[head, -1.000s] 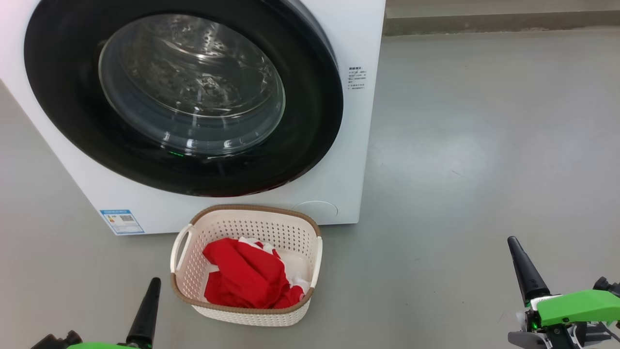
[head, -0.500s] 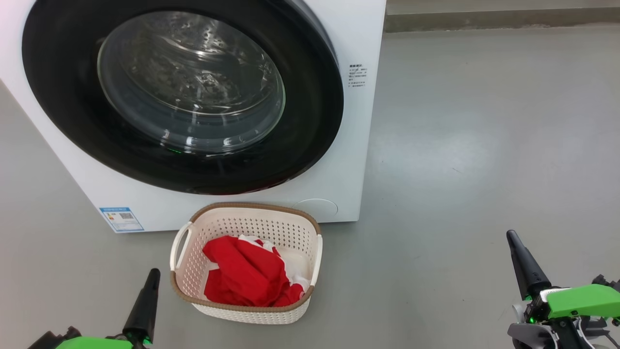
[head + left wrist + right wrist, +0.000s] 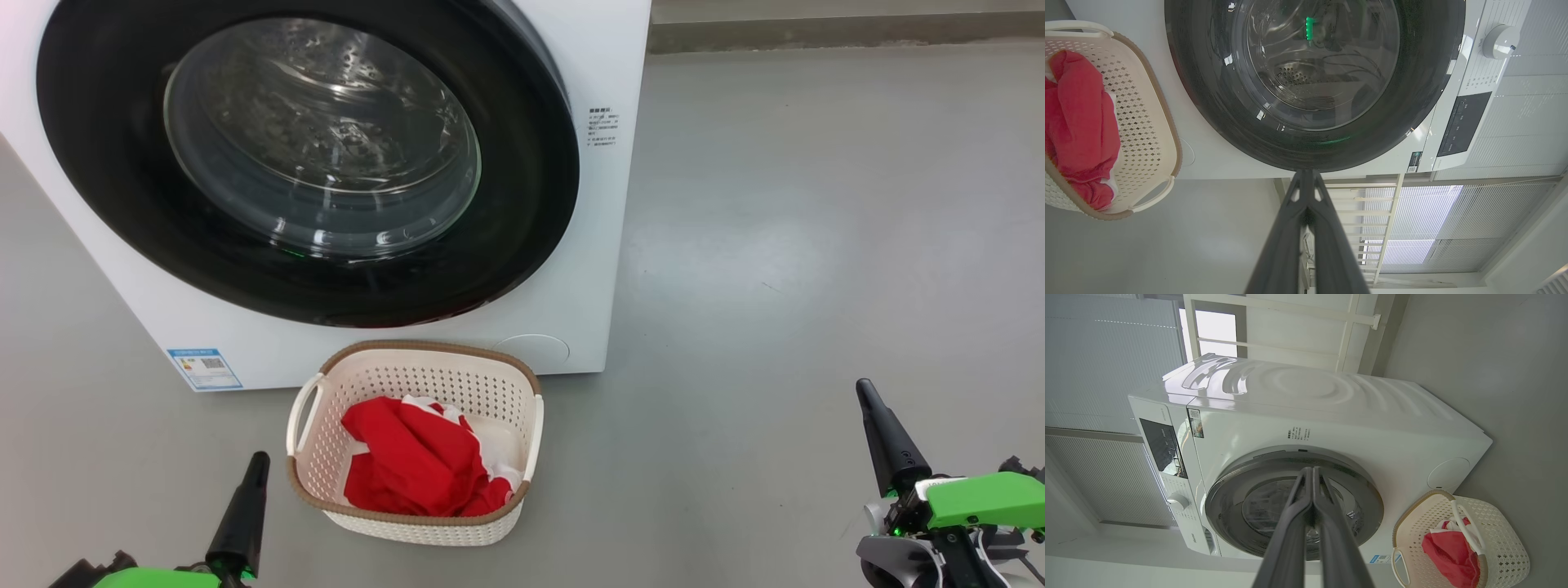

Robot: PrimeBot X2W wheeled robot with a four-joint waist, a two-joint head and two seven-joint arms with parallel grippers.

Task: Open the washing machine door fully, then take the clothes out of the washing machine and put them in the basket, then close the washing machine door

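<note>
A smooth grey floor (image 3: 775, 245) runs across the room to a low grey ledge (image 3: 816, 34) at the far side. The white washing machine (image 3: 592, 269) stands on this floor with its door (image 3: 522, 204) shut flush against the front, the black rim glossy around the clear glass. Just in front of the machine sits the basket (image 3: 424, 531), and the red and white clothes (image 3: 408, 465) lie bunched inside it. The left end effector (image 3: 258, 465) hovers at about door height, well above the basket, and the right end effector (image 3: 867, 400) hangs well off to the right over bare floor. The head view alone leaves their grip unclear. Each wrist view shows its own fingers pressed together at the tips with nothing between them. The left wrist view adds the steel drum (image 3: 1298, 75) behind the glass, a dark control panel (image 3: 1461, 122), a white dial (image 3: 1498, 41) and pale blinds (image 3: 1494, 143) behind the machine. The right wrist view adds the machine's rippled top (image 3: 1298, 384), a bright window (image 3: 1216, 330) and a round cover (image 3: 1447, 473) low on the front, near the basket.
</note>
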